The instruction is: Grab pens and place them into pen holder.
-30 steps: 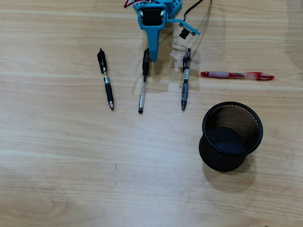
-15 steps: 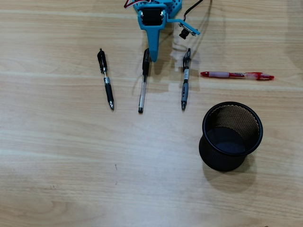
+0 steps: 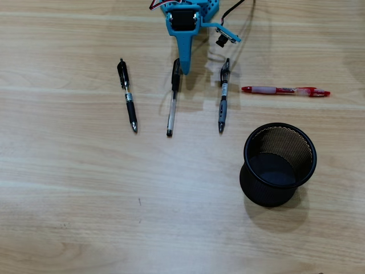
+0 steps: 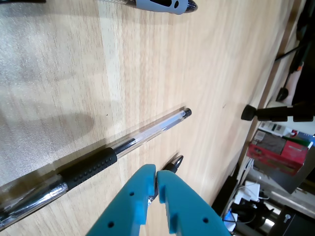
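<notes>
nothing has moved since the earlier frames: arm, pens and cup all sit exactly where they were.

from where i stand, the blue gripper (image 3: 184, 69) hangs at the far edge of the wooden table (image 3: 85, 200), its two fingers pressed together with nothing between them, as the wrist view (image 4: 156, 173) shows plainly. it points down just beside the cap end of the clear-barrelled pen (image 3: 172, 100), which looks like the first pick simply because it lies closest under the arm.

the pens are laid out in a row, well apart from one another, probably so that the fingers can straddle one without nudging its neighbour. the black pen (image 3: 128, 97) lies to the left in the overhead view, the grey-grip pen (image 3: 222, 97) to the right, and the red pen (image 3: 285, 91) lies crosswise farther right. in the wrist view the clear-barrelled pen (image 4: 98, 160) runs across the fingers' line, a good angle for closing on it.

the pen holder (image 3: 278, 164) stands upright and empty, nearer the camera side, below the red pen, within what seems an easy swing. no pen is in it yet, so the task has barely started; the fingers must part first.
</notes>
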